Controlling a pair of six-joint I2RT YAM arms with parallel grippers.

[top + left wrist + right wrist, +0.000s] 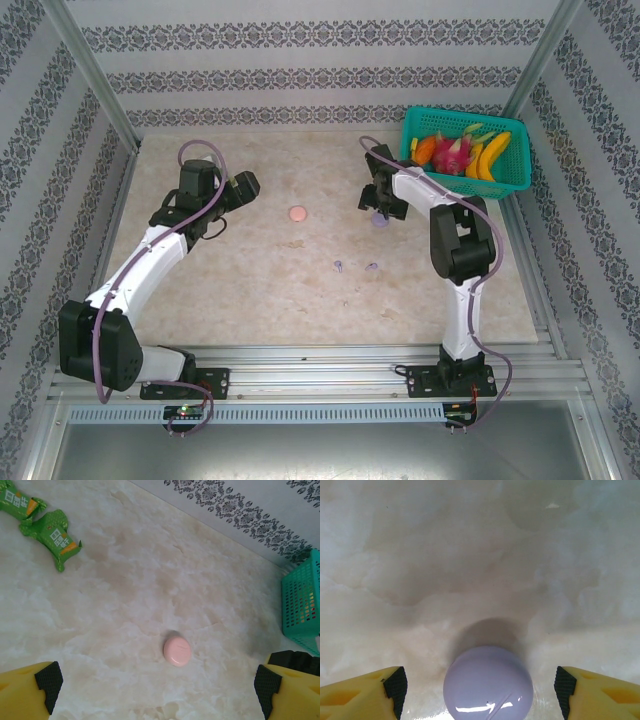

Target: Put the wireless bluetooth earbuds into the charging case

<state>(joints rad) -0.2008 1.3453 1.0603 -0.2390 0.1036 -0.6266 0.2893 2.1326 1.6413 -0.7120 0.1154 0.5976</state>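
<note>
A tiny lilac stemmed earbud (pixel 339 265) and its twin (pixel 372 267) lie loose on the pale marbled tabletop (pixel 250 290) (mid-table, near each other). Beyond them, a glossy round lilac case (pixel 487 682) sits between the right gripper's (pixel 479 690) spread fingers, apart from both. The left gripper (pixel 157 682), likewise spread, faces a round pink case (pixel 177 651).

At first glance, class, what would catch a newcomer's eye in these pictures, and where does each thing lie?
The teal basket of bright fruit at the far right corner of the table stands out most. Next, a lilac round case sits between the open fingers of the right tool. A pink round case lies alone near mid-table.
</note>
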